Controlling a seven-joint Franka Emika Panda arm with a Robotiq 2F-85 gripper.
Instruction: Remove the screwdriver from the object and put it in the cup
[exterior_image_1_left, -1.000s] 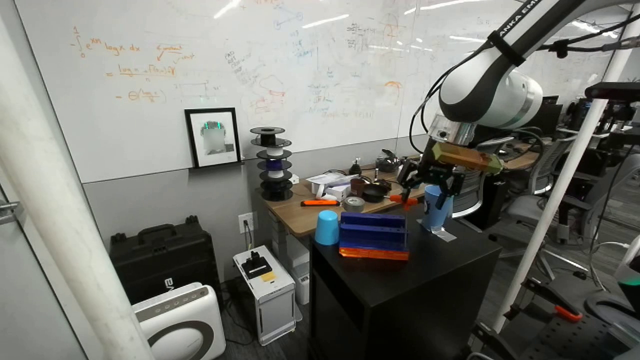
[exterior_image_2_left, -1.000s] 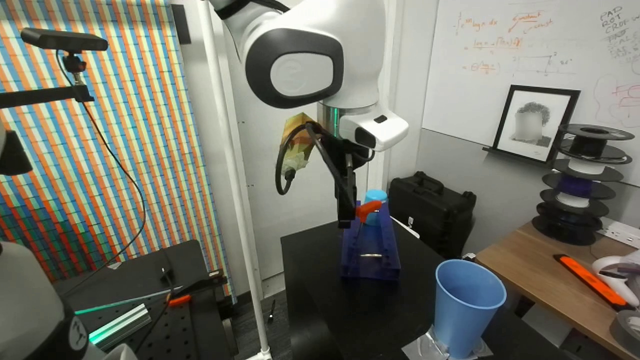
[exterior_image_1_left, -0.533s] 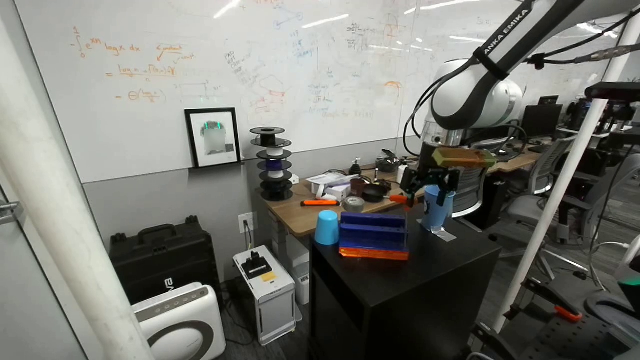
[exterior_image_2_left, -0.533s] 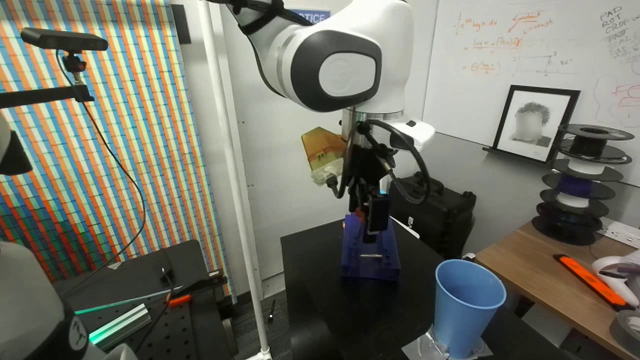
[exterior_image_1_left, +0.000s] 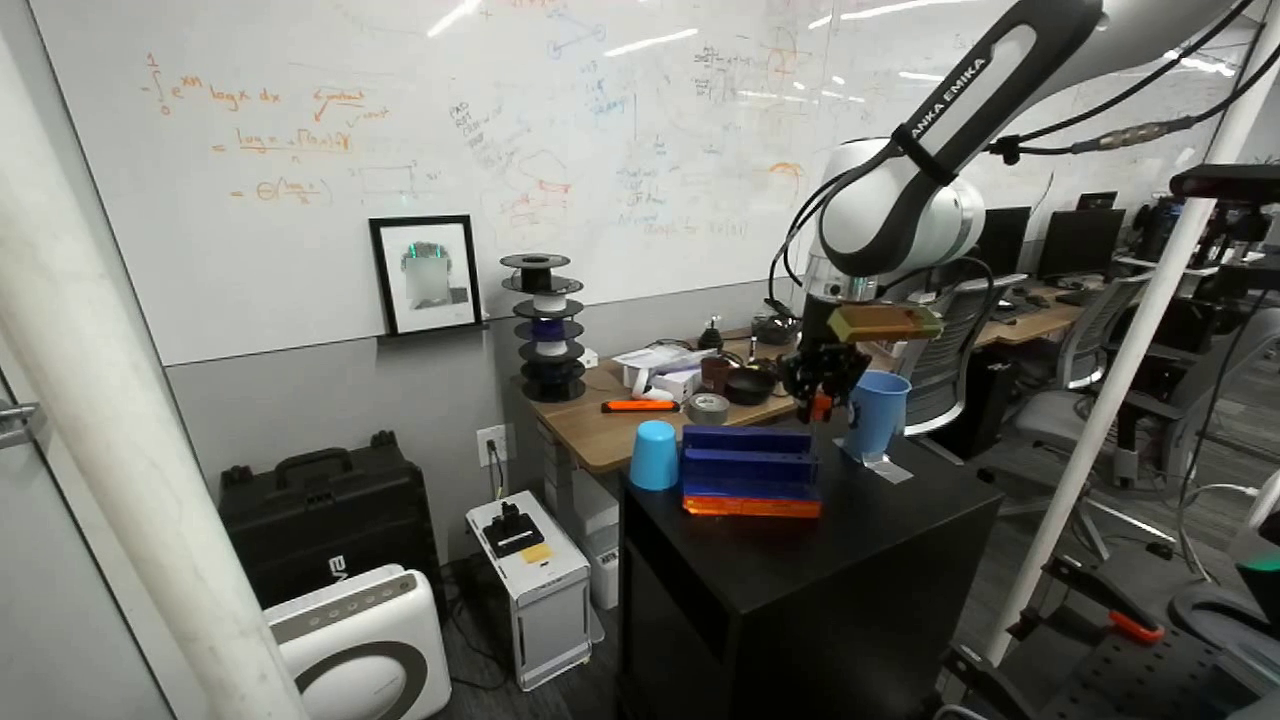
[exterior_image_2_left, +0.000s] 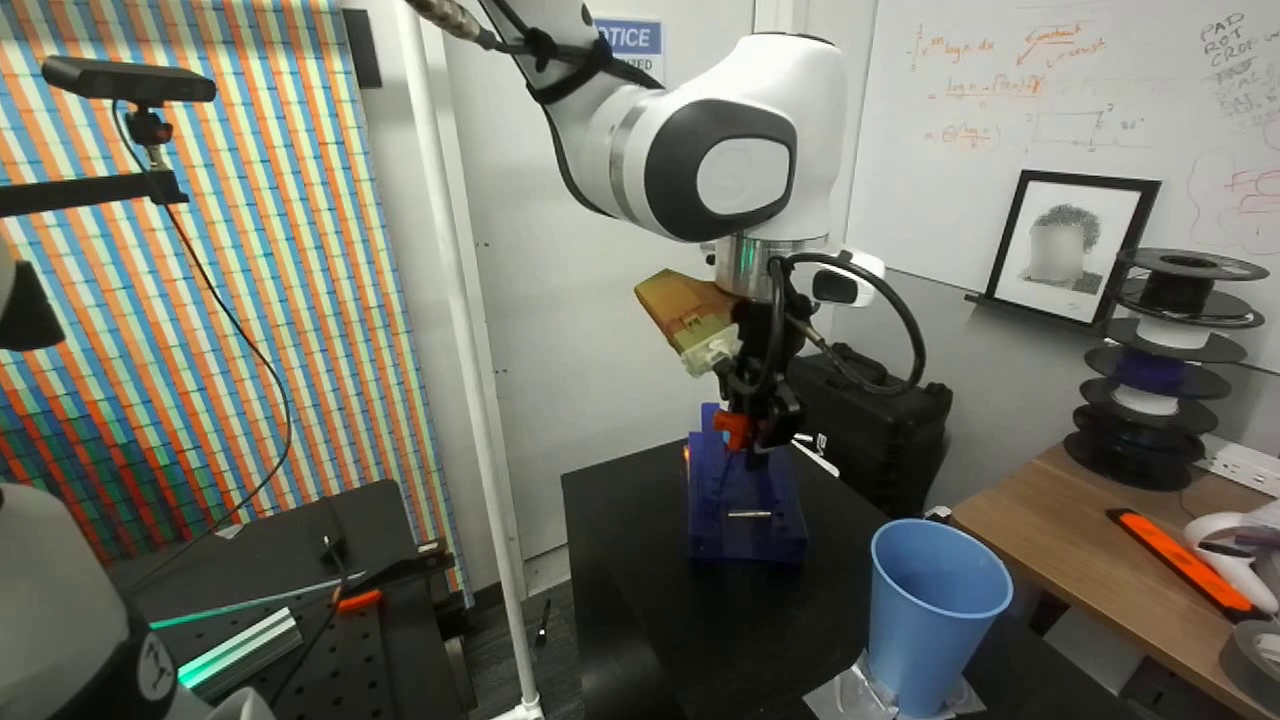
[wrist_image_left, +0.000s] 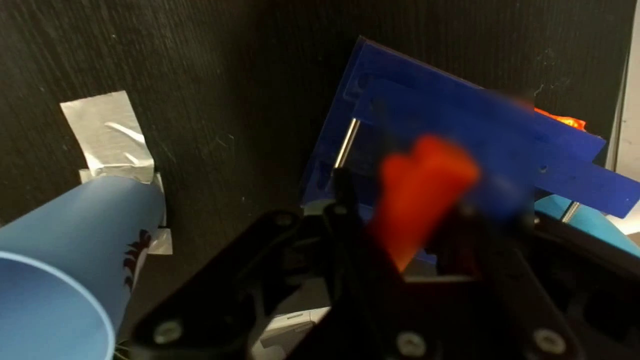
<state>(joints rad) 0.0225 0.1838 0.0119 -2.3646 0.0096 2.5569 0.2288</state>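
At left in an exterior view I see the blue stand (exterior_image_1_left: 752, 488); it could drag or lift with my pull, should the screwdriver (exterior_image_1_left: 821, 407) bind in it. That screwdriver sits at the stand's right end, pointing down, long axis nearly upright, its red handle (exterior_image_2_left: 735, 430) between my fingers (wrist_image_left: 345, 190), which look closed in on it. Farther right, the tall cup (exterior_image_1_left: 880, 412) stands on the worktop (exterior_image_1_left: 850, 530).

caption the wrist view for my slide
End effector closed around red-orange screwdriver handle above a blue holder; tall blue cup at lower left.
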